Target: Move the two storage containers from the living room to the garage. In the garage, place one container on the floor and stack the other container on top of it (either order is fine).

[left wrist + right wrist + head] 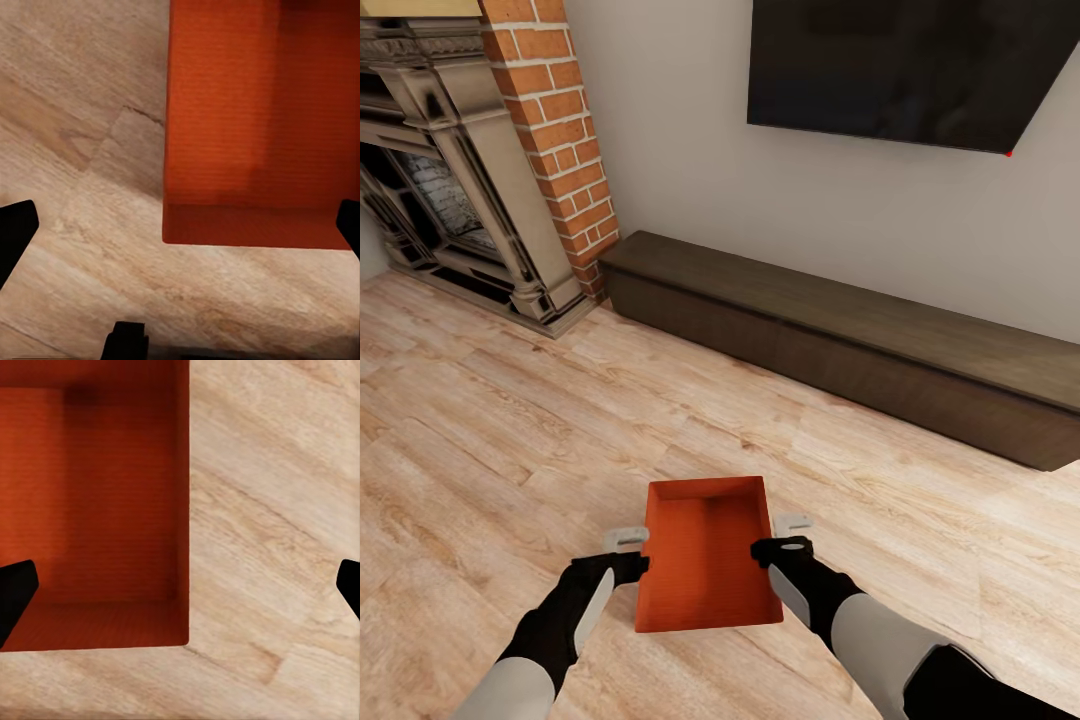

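Observation:
One orange-red storage container (705,560) sits open-top between my two arms, low in the head view, over the light wood plank floor (490,430) of the living room. My left gripper (630,553) stands at its left long wall and my right gripper (785,536) at its right long wall. In the left wrist view the left gripper (182,229) is open, its fingers wide apart on either side of the container (255,112) wall. The right gripper (182,589) is likewise open astride the other wall of the container (90,495). Whether the container rests on the planks I cannot tell.
A long low dark wood cabinet (840,340) runs along the wall ahead, under a black wall TV (900,70). A brick fireplace column (560,130) with a carved mantel (460,200) stands at the far left. Plank floor lies open to the left and right.

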Controlling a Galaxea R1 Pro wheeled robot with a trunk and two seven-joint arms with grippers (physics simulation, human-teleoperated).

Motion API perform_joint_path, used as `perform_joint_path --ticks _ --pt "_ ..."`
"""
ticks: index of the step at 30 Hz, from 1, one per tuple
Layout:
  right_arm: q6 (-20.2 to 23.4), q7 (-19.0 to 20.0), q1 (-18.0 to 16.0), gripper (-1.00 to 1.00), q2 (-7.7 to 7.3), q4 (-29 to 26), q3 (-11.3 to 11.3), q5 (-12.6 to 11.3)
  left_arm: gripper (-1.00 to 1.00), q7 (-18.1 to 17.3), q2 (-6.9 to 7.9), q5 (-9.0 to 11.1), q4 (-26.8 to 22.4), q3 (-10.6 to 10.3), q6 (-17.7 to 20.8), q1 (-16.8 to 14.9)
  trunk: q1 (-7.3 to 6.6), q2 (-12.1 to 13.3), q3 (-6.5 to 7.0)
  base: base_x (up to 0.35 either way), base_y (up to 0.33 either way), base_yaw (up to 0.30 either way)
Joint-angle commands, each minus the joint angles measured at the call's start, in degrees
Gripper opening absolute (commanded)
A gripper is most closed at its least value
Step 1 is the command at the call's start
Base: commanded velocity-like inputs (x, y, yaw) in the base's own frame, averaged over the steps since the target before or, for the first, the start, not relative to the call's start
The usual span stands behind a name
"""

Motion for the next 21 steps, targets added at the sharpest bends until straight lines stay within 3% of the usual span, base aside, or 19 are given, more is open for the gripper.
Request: perform_joint_path --ticks 1,11,21 --pt "0.0 -0.4 0.0 1.0 -0.09 0.1 0.5 -0.3 1.0 1.3 -0.16 0.6 0.0 -0.3 0.2 0.0 0.0 0.0 -0.04 0.0 0.0 0.0" --pt "-3.0 0.0 0.0 1.0 -0.32 5.3 0.5 -0.7 1.0 1.1 -0.13 0.7 0.0 -0.4 0.0 0.0 0.0 0.0 -0.04 0.0 0.0 0.0" --pt "1.4 0.1 0.0 1.0 -0.14 5.9 0.5 -0.6 1.0 1.0 -0.13 0.6 -0.2 -0.4 -0.1 0.0 0.0 0.0 -0.04 0.0 0.0 0.0"
